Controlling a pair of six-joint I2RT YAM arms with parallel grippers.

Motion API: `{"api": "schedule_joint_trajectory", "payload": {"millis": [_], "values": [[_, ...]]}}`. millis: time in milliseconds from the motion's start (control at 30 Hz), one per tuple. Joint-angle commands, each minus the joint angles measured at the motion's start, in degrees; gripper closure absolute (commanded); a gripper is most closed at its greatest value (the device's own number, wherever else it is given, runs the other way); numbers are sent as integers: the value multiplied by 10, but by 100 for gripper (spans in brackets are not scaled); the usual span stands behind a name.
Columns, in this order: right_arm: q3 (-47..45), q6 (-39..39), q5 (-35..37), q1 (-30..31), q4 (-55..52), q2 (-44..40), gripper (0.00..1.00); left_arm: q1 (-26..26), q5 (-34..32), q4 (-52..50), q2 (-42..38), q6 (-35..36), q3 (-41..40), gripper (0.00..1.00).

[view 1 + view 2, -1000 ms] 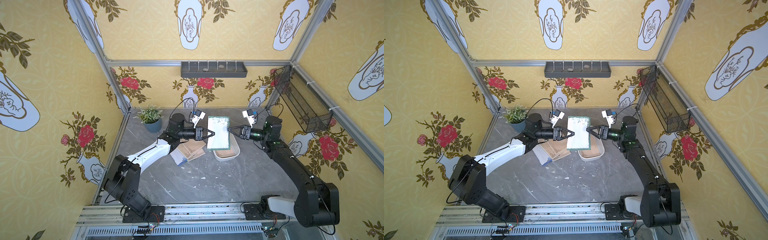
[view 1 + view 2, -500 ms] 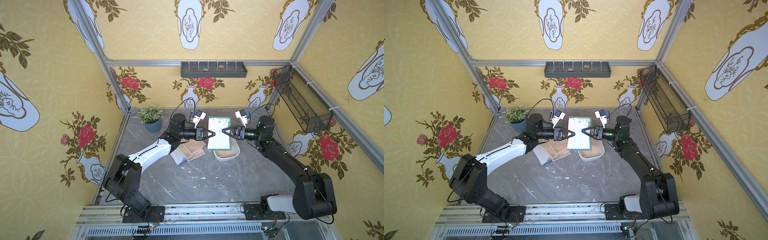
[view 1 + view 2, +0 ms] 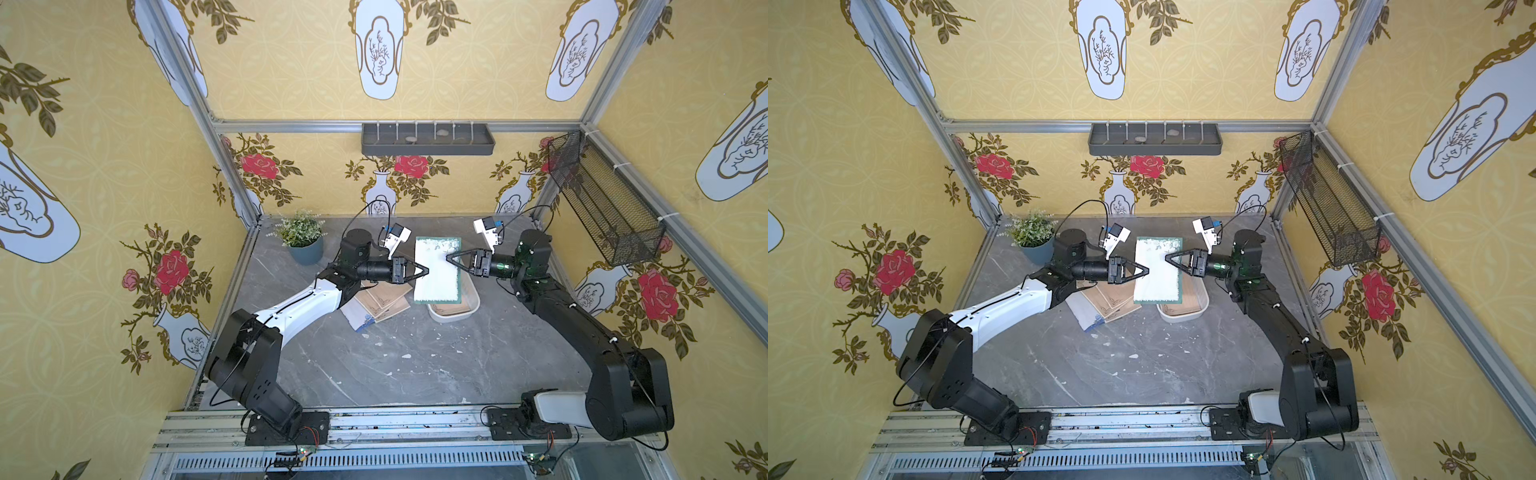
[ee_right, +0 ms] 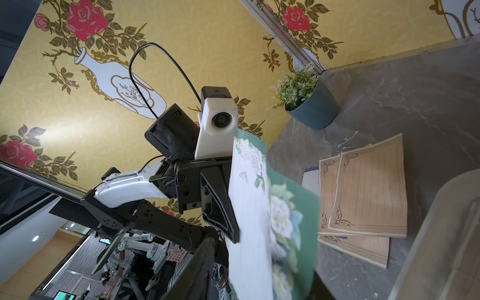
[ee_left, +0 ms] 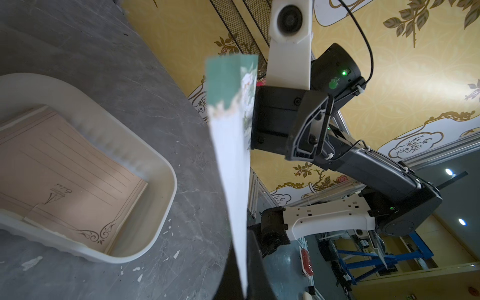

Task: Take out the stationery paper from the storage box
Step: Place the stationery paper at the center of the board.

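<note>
My left arm [image 3: 299, 303] and right arm [image 3: 557, 303] reach level toward each other above the box [image 3: 455, 316]. My left jaws pinch the left edge of a green-bordered white sheet [image 3: 436, 270], held in the air. My right jaws are closing on its right side. My left wrist view shows a tan sheet [image 5: 65, 176] lying in the box. My right wrist view shows tan sheets [image 4: 368, 192] stacked on the surface [image 3: 415, 365] left of the box.

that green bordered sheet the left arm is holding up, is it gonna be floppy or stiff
Probably floppy: the green-bordered sheet looks bowed between the left gripper and right gripper. Likely very light, since an edge pinch alone holds it above the storage box.
</note>
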Motion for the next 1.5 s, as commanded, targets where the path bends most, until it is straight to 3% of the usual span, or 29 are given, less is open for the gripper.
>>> {"api": "schedule_joint_trajectory", "payload": {"millis": [0,100,133,233,300,567,733,900,1100,1333,1467], "values": [[0,-9,5,1,0,-1,100,1,-16,-19,-4,21,-6,100],[-2,-14,7,1,-2,-8,100,1,-25,-26,-6,22,-8,100],[1,-18,11,-2,-11,-9,88,1,-26,-27,-6,23,-8,100],[11,-33,11,-4,-42,-6,33,3,-38,-46,-6,31,-7,100],[18,-45,14,-4,-65,-3,24,6,-70,-85,-12,57,-7,100],[21,-71,33,-4,-108,6,20,73,-183,-162,-27,41,-40,100],[22,-80,39,-4,-122,8,19,117,-284,-282,-25,48,-28,100],[34,-111,61,-2,-171,16,19,131,-315,-326,-48,58,-58,100],[71,-177,180,9,-289,39,18,143,-328,-331,-78,59,-124,100],[90,-199,241,19,-333,76,18,143,-392,-395,-98,68,-146,100],[129,-233,338,52,-407,117,20,145,-424,-427,-112,76,-146,97]]}}
